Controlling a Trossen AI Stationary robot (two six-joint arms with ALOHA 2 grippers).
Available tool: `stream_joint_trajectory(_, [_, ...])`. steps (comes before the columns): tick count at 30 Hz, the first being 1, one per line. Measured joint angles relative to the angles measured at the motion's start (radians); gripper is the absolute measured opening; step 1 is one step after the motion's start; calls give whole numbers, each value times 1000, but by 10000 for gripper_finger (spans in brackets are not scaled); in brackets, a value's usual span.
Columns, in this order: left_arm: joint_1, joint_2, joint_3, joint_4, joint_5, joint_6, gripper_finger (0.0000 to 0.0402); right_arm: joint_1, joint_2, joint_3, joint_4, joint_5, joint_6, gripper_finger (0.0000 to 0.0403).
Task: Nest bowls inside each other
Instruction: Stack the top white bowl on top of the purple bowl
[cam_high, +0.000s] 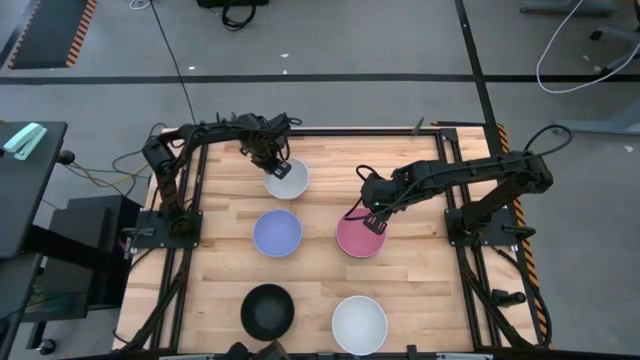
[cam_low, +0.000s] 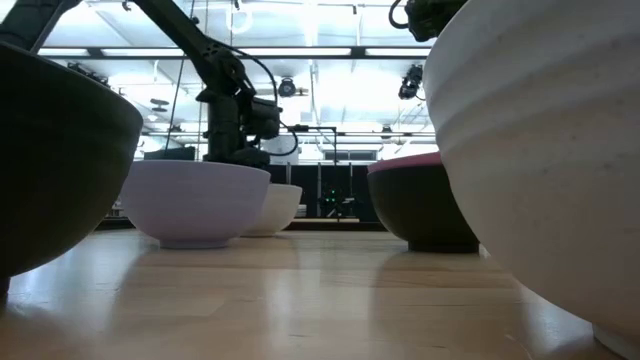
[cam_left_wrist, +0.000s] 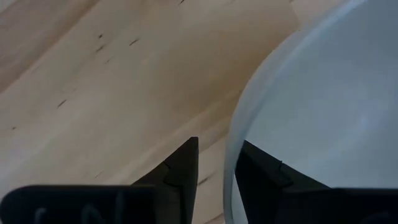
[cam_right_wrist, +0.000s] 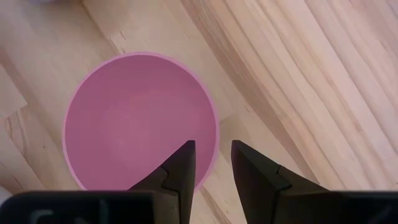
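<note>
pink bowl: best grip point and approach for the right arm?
Grip the pink bowl by its thin rim on the side under the right gripper, coming straight down, one finger inside, one outside. It sits upright and open, with smooth round walls too wide to span.

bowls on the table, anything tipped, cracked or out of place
Nothing stands out. All visible bowls sit upright: white bowl, lavender-blue bowl, pink bowl nested in a dark bowl, black bowl, second white bowl. Left claw straddles the white rim; right claw is over the pink rim.
</note>
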Motion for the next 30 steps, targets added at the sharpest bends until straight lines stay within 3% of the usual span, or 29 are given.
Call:
stream_joint_trajectory(6, [-7,-23,3,0,7,25,83,0,0,0,2,3,-11,111])
stream_joint_trajectory(14, [-6,-31,4,3,18,25,11,0,0,-1,6,11,-13,111])
stream_joint_trajectory(30, [-17,-73,3,-79,-3,81,10,0,0,-1,5,22,-14,111])
